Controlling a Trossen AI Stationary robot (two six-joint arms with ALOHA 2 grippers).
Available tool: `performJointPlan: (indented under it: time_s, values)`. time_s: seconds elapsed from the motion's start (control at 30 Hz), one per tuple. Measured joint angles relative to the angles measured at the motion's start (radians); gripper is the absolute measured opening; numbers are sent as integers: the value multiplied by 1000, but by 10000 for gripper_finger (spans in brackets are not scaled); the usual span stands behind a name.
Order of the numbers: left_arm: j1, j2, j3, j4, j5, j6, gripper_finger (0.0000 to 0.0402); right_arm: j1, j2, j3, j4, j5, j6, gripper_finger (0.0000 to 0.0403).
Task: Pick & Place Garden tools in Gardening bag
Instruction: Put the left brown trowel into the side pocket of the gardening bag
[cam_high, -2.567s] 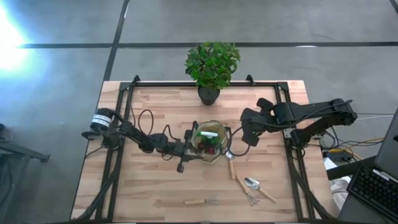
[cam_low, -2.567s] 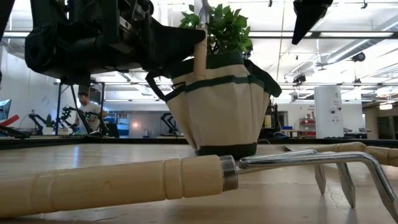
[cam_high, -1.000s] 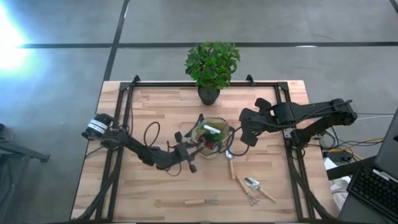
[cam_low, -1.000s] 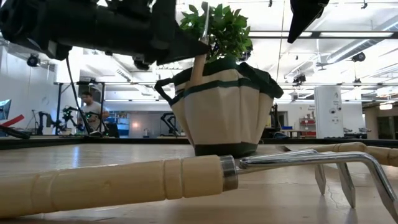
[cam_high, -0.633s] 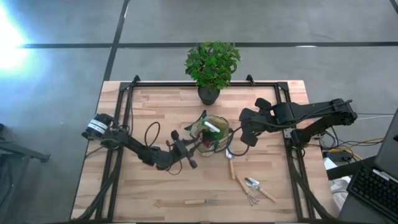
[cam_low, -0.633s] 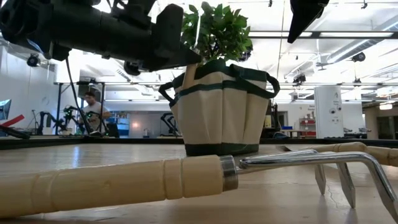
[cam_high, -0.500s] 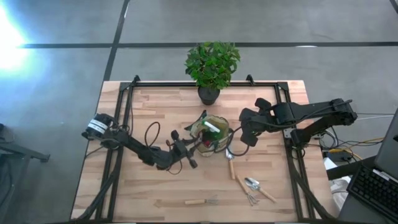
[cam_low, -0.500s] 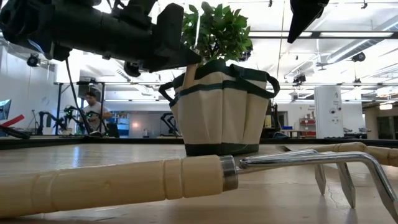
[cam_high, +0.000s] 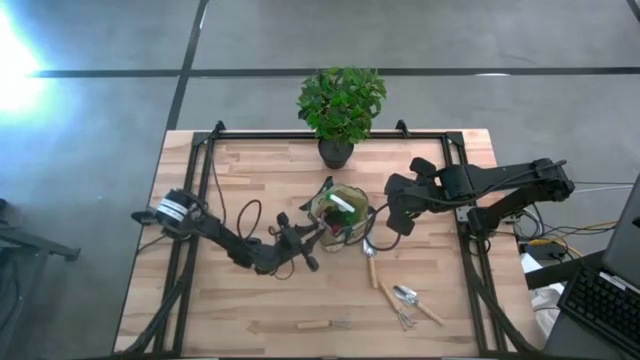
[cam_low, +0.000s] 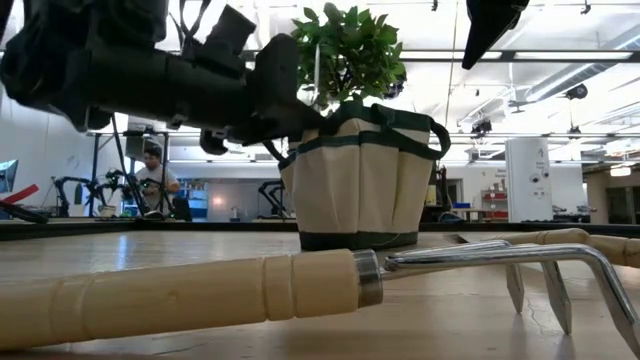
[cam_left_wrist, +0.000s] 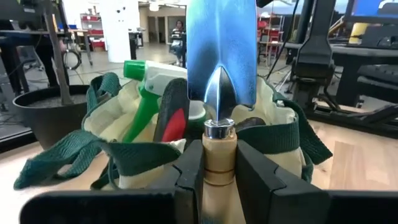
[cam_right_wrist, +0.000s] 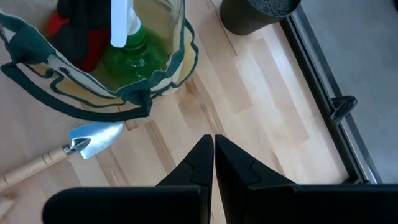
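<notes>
- Wooden table (cam_high: 250, 190) with a black frame; a leafy potted plant (cam_high: 340, 105) stands at its far edge
- Bag (cam_high: 342, 218) sits upright near the table's middle — its mouth open, holding a green spray bottle (cam_right_wrist: 127, 46) and a red item (cam_left_wrist: 175, 124)
- Left gripper (cam_left_wrist: 219, 168) is at the bag's left side, clamped on the wooden handle of a trowel (cam_left_wrist: 221, 56); the shiny blade stands up against the bag's rim
- Right gripper (cam_right_wrist: 214, 163) hangs above the table just right of the bag, its fingers pressed together on nothing
- Second trowel (cam_right_wrist: 68, 150) lies flat just beside the bag's base on the right, blade toward the bag, wooden handle pointing away
- Two more tools (cam_high: 408, 303), a trowel and a fork, lie side by side near the table's front right
- Small rake (cam_high: 322, 324) lies alone at the front edge — in the low view its pale handle and bent prongs fill the foreground
- Person (cam_low: 152, 180) is seated far back in the room
</notes>
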Motion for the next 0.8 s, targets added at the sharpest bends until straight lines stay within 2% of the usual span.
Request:
performJointPlan:
  time_s: [0.17, 0.37, 0.5, 0.8]
  values:
    - [-2, 21, -21, 96, -11, 19, 68, 0, 0, -3, -1, 0, 0, 8]
    - [-11, -4, -38, 154, -33, 143, 68, 0, 0, -11, -2, 0, 0, 8]
    - [-26, -14, -38, 159, -32, 194, 68, 0, 0, -11, -2, 0, 0, 8]
    - [-30, -8, -60, 158, -33, 194, 68, 0, 0, -11, -1, 0, 0, 8]
